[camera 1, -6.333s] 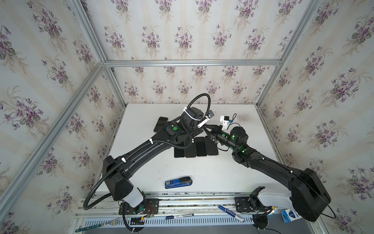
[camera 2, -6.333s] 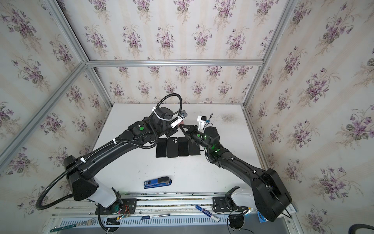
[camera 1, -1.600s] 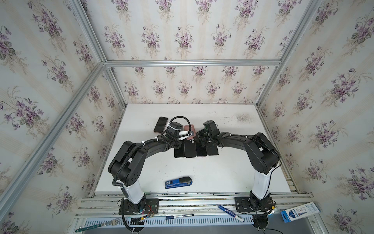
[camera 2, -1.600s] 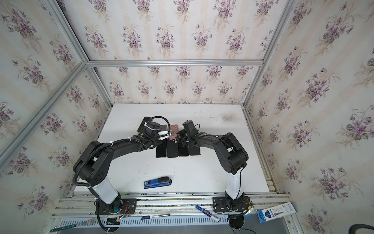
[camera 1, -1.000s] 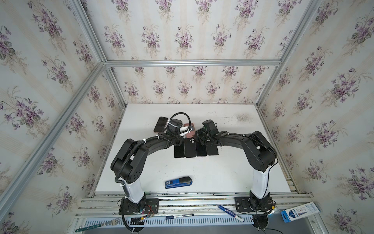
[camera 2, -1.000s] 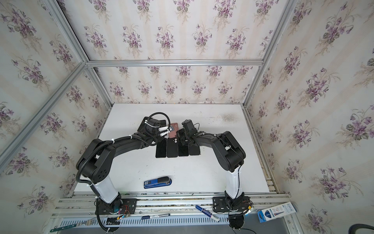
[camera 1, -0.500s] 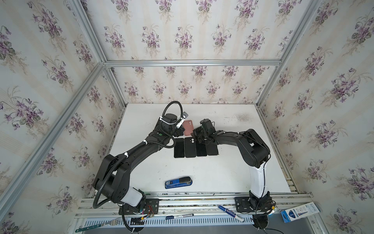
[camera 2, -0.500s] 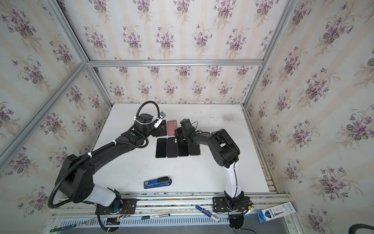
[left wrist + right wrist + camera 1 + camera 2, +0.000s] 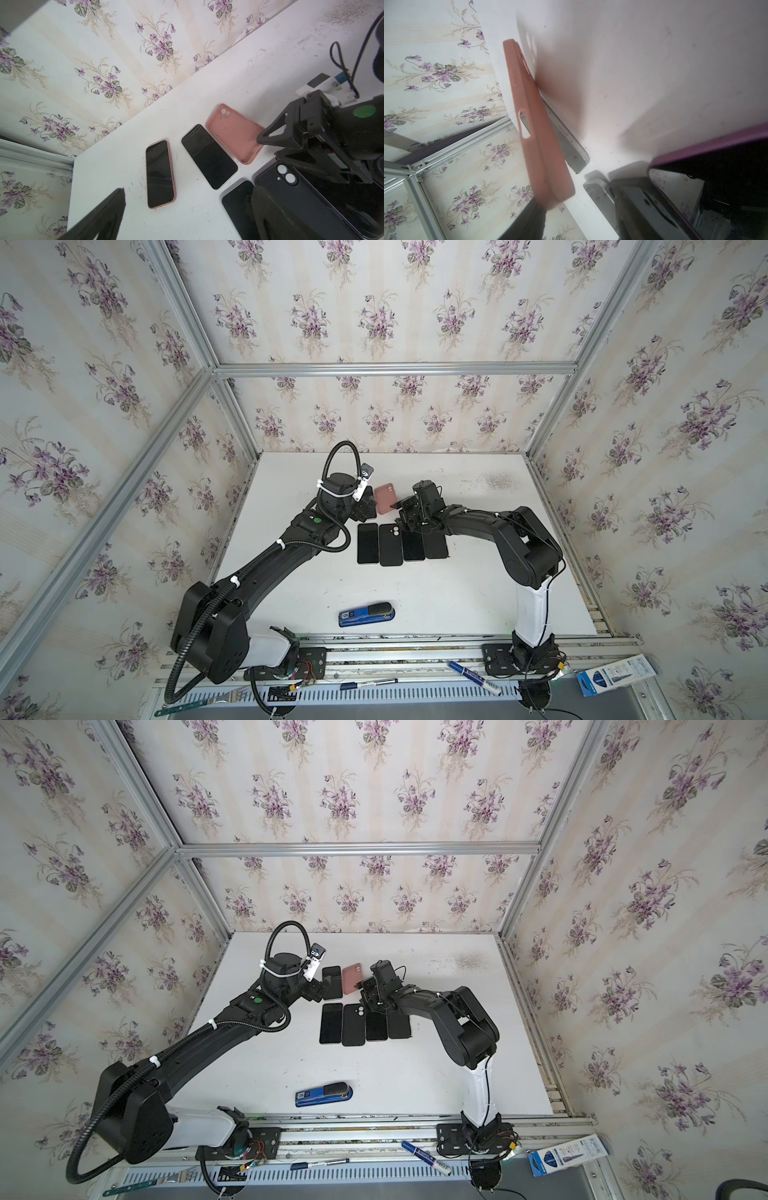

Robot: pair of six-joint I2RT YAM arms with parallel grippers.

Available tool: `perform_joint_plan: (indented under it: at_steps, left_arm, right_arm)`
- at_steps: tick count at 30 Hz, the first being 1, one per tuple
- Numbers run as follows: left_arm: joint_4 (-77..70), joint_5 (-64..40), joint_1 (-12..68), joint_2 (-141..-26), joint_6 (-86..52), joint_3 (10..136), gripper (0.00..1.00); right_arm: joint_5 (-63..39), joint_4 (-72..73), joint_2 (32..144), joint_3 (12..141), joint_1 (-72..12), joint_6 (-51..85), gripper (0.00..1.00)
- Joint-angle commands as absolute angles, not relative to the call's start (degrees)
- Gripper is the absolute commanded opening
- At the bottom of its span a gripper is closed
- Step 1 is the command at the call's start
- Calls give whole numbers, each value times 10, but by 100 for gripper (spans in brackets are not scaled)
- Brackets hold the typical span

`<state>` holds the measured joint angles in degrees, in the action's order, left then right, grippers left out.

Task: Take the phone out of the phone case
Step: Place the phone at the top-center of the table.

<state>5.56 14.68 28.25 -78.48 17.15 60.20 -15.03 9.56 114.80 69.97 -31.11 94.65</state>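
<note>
While the left fingers [image 9: 104, 212] hang over the white worktop [image 9: 270, 68], they're spread wide and released, with nothing between them. Right ahead of their tips lies the black phone [image 9: 208, 155], flat, screen up, out of its case and touched by neither arm.

Just past it, toward the right fingers [image 9: 278, 144], is the pink phone case [image 9: 234, 133]. It's empty, hollow side up, with its camera cutout at the end farthest from those fingers.

Now the right fingers: they're parted as well, with a clear gap between them, and the case's near corner sits right at their tips. From the right wrist view the case rests against one finger only, so it's let go, not pinched.

On the black phone's other side, just ahead of the left fingers, a cased phone [image 9: 160, 173] in a pink shell lies screen up.

Below the right fingers runs a row of four dark phones [image 9: 390, 551], side by side, and those fingers hover over the ends of the two nearest. One phone in the row lies back up, twin lenses showing. The right wrist view also catches a purple case [image 9: 706, 149] rim close beside the right fingers.

A blue stapler [image 9: 365, 614] sits well apart from both sets of fingers, back toward the arm bases.
</note>
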Motion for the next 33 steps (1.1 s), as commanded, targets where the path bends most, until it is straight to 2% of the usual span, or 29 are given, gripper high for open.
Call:
perform_joint_plan:
  at_steps: [1, 11, 23, 33]
  left_arm:
    - [65, 160, 282, -783, 145, 608, 97]
    - [76, 158, 281, -793, 123, 618, 98]
    - [101, 139, 281, -789, 103, 623, 98]
    - [146, 43, 282, -810, 2, 652, 98]
  right_arm:
    - [-162, 81, 1131, 691, -312, 947, 59]
    - [-192, 64, 1132, 696, -312, 942, 63]
    - [-216, -102, 1151, 773, -312, 851, 66]
    - [-202, -181, 1179, 807, -284, 788, 67]
